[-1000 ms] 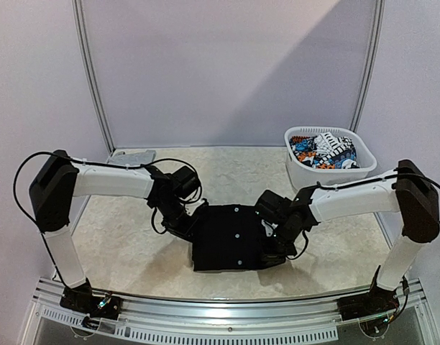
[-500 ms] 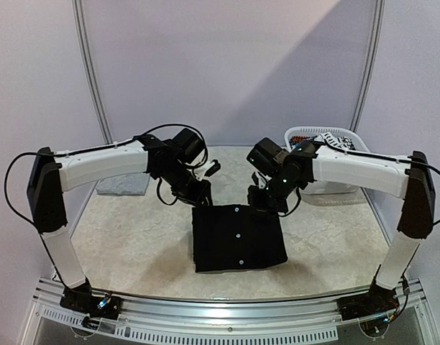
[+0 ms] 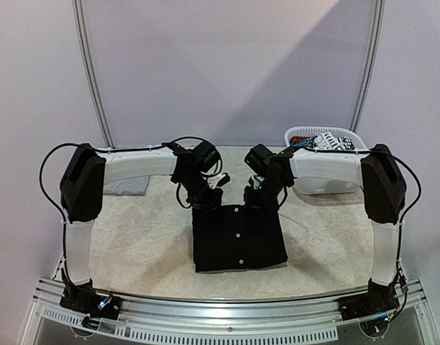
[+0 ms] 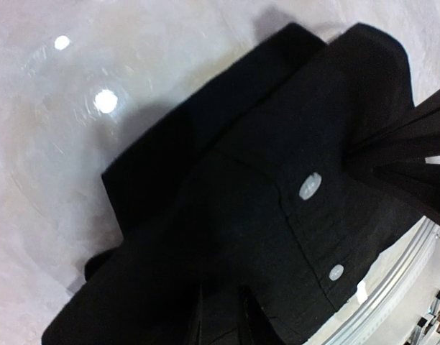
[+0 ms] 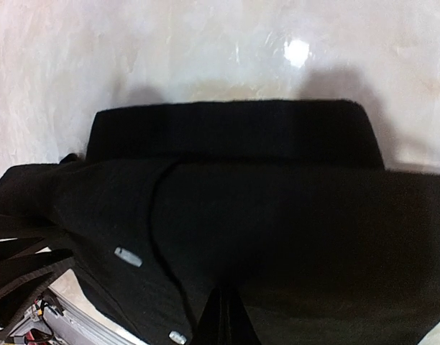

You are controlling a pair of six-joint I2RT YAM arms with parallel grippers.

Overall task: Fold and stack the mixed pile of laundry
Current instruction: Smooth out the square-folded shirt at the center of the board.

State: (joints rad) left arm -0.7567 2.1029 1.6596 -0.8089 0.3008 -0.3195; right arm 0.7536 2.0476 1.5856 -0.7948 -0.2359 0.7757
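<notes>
We see the pale table with the black buttoned garment folded square at its middle. The white basket at far right holds the printed piece, and a grey top lies far left. The left gripper and right gripper each pinch the garment's far edge.

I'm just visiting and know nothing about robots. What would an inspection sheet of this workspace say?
Surface: pale marbled table, with glare spots.
Job's things: black garment folded at centre; grey top far left; printed piece in the basket.
Clutter: white basket far right.
Claws: left claw and right claw each appear to pinch the black garment's far edge.
Cables: black cables loop along both arms.
Surroundings: plain walls; metal rail at the near edge.
</notes>
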